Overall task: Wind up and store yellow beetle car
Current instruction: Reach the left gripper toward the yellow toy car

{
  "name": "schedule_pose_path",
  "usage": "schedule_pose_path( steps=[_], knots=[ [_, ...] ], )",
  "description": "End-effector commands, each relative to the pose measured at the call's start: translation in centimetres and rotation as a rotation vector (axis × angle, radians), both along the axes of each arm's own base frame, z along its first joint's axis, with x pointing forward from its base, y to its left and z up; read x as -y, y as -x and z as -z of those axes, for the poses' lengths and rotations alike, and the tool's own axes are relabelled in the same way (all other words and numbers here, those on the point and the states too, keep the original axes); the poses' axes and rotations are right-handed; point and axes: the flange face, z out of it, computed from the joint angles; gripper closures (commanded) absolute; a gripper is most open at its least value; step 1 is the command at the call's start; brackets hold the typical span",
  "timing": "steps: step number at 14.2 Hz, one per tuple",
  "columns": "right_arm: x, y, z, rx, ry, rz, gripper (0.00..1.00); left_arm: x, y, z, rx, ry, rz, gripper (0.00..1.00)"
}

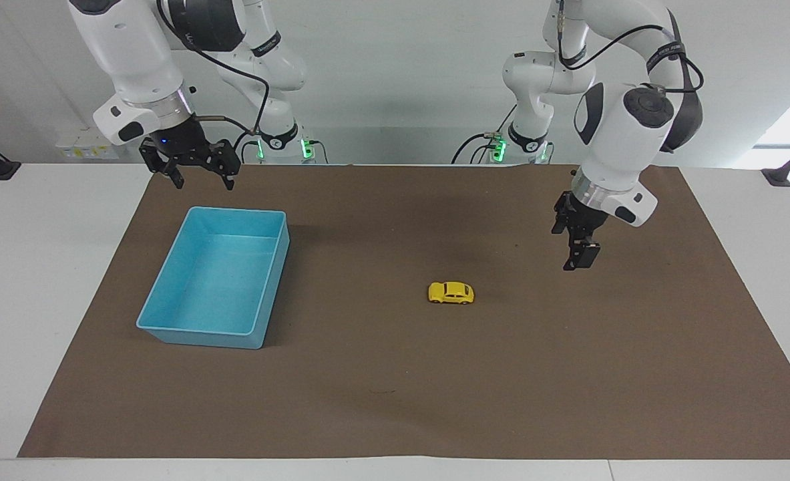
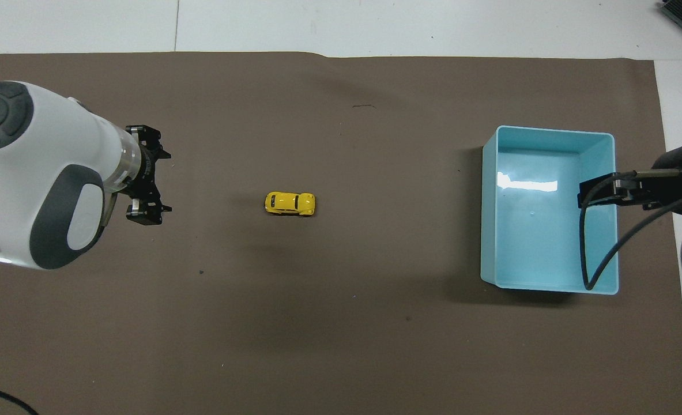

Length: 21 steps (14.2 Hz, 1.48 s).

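Well, the yellow beetle car sits on its wheels on the brown mat, roughly mid-table, nothing touching it. It lies side-on to the robots. No badge or lettering can be read on it; only dark windows and small black wheels show.

Toward the right arm's end of the mat stands a light blue bin, open-topped, with only a glare patch showing on its floor in the overhead view. It is well apart from the car. No label shows on its walls.

The left gripper hangs in the air over bare mat, toward the left arm's end from the car and clear of it, pointing down. In the overhead view its two fingers stand apart with mat showing between them; from the facing side they also stand apart, one nearer the camera. The arm's big white housing cuts off part of the mat in the overhead view.

The right gripper waits up in the air over the bin's edge farthest from the car, jaws spread wide. In the overhead view it is partly cut off at the frame's side, a black cable looping down across the bin.

There is faint dark lettering on the right arm's upper housing, too small to read.
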Motion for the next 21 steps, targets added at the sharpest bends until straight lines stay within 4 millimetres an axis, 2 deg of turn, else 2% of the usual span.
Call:
schedule_pose_path(
  steps=[1,3,5,6,9,11,12,14,16,18,21],
  knots=[
    [0.0,0.3,-0.4,0.002,-0.022,0.018,0.00,3.1,-2.1,1.5,0.008,-0.017,-0.106,0.00],
    [0.0,0.3,-0.4,0.002,-0.022,0.018,0.00,4.0,-2.4,2.7,-0.001,-0.007,-0.163,0.00],
    [0.1,0.3,-0.4,0.002,-0.022,0.020,0.00,6.7,-2.0,4.2,-0.009,-0.001,-0.149,0.00],
    [0.1,0.3,-0.4,0.002,-0.022,0.020,0.00,7.4,-2.0,4.3,0.006,0.017,-0.173,0.00],
    [0.0,0.3,-0.4,0.002,-0.022,0.018,0.00,10.3,-1.7,6.5,0.000,0.045,-0.184,0.00],
    [0.1,0.3,-0.4,0.001,-0.022,0.020,0.00,11.3,-1.6,7.7,-0.016,0.067,-0.198,0.00],
    [0.1,0.3,-0.4,0.002,-0.022,0.020,0.00,12.2,-1.3,7.7,-0.011,0.080,-0.202,0.00],
    [0.1,0.3,-0.4,0.002,-0.022,0.021,0.00,12.4,-1.4,8.0,-0.020,0.104,-0.223,0.00],
    [0.1,0.3,-0.4,0.002,-0.022,0.020,0.00,13.3,-1.1,9.6,-0.042,0.096,-0.236,0.00],
    [0.0,0.3,-0.4,0.002,-0.022,0.018,0.00,15.6,-0.3,13.0,-0.078,0.070,-0.223,0.00],
    [0.1,0.3,-0.4,0.002,-0.022,0.021,0.00,17.7,-0.5,14.2,-0.052,0.087,-0.218,0.00]
  ],
)
